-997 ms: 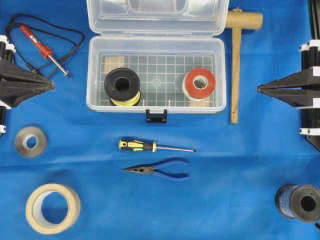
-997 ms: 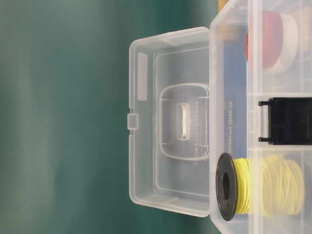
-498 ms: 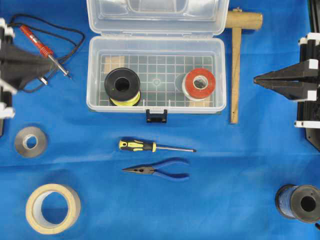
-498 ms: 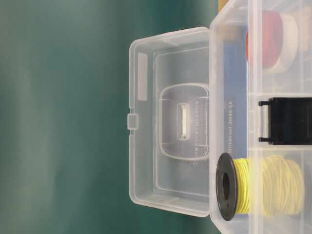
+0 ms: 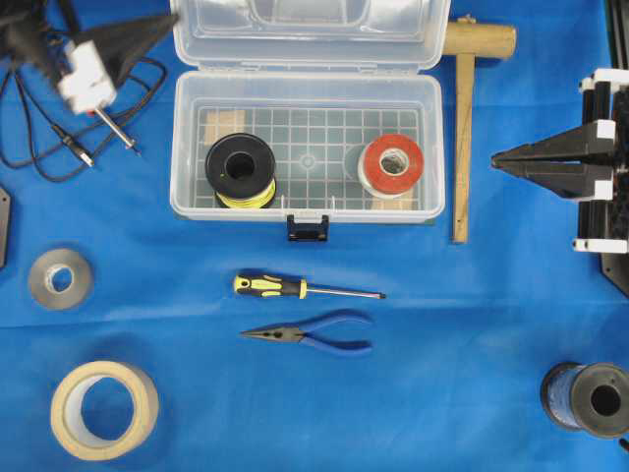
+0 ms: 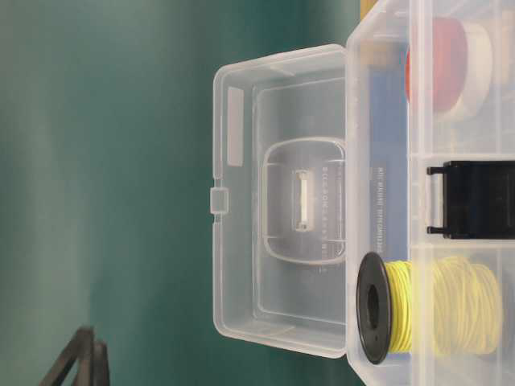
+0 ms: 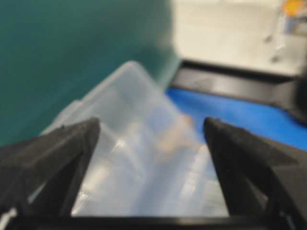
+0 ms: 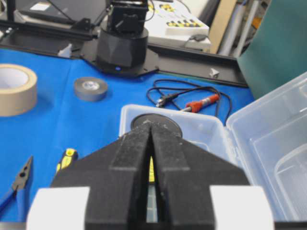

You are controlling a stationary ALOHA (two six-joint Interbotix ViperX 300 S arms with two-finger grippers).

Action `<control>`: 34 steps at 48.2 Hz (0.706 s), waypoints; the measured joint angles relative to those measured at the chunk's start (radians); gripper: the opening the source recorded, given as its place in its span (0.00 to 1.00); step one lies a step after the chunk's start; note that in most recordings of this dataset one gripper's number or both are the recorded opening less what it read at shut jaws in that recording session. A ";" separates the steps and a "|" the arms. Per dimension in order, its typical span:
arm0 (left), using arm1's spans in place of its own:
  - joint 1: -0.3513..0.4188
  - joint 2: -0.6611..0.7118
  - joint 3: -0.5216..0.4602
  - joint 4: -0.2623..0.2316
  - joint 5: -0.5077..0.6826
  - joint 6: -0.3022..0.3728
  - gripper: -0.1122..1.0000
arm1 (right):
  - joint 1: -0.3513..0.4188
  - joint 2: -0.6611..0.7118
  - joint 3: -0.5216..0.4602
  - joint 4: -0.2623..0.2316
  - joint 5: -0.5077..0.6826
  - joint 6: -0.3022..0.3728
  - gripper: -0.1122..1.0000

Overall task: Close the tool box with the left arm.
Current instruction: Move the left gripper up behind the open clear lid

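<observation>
1. The tool box [image 5: 307, 147] sits at 12 o'clock on the blue cloth [image 5: 442, 324] in the overhead view, base flat, lid [image 5: 310, 34] swung back and standing open behind the hinge.
2. My left gripper [image 5: 147, 29] hangs at about 10 o'clock, just beside the lid's left edge and above the soldering iron [image 5: 108, 118] and its black cord. I cannot tell from above whether the tip touches the lid.
3. In my left wrist view my fingers [image 7: 53, 163] stand wide apart, nothing between them; the lid's clear plastic fills the gap beyond, blurred.
4. My right gripper [image 5: 501, 165] rests at 3 o'clock, well apart from the box, pointing toward it. In its wrist view the fingers [image 8: 132, 158] are pressed together, holding nothing.
5. Inside the box: a black spool of yellow wire [image 5: 241, 169] at the left, a red-and-white tape roll [image 5: 391, 165] at the right. The dark front latch [image 5: 307, 228] hangs at the front edge.
6. A wooden mallet [image 5: 464, 118] lies just beside the box's right wall.
7. At 6 o'clock of the box: a yellow-handled screwdriver [image 5: 295, 288], then blue-handled pliers [image 5: 314, 335] nearer the edge.
8. At 8 o'clock: a grey tape roll [image 5: 59, 278] and a masking tape roll [image 5: 103, 409].
9. At 4 o'clock: a blue wire spool [image 5: 588, 398].
</observation>
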 measured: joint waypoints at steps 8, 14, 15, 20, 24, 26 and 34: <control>0.092 0.175 -0.127 0.000 0.043 0.052 0.93 | 0.000 0.002 0.000 -0.002 0.009 0.000 0.10; 0.130 0.282 -0.232 0.002 0.110 0.072 0.93 | 0.000 0.003 -0.002 -0.003 0.018 0.000 0.10; 0.137 0.307 -0.255 0.000 0.129 0.086 0.93 | 0.000 0.003 0.000 -0.003 0.020 0.000 0.10; 0.158 0.393 -0.337 0.000 0.196 0.126 0.93 | 0.002 0.006 0.000 -0.003 0.025 0.000 0.10; 0.178 0.456 -0.399 0.000 0.258 0.126 0.94 | 0.000 0.008 -0.002 -0.002 0.025 0.000 0.10; 0.186 0.483 -0.425 0.000 0.285 0.126 0.94 | 0.000 0.011 -0.002 -0.002 0.025 0.000 0.10; 0.202 0.584 -0.512 0.000 0.416 0.127 0.94 | 0.000 0.018 0.000 -0.003 0.025 0.000 0.10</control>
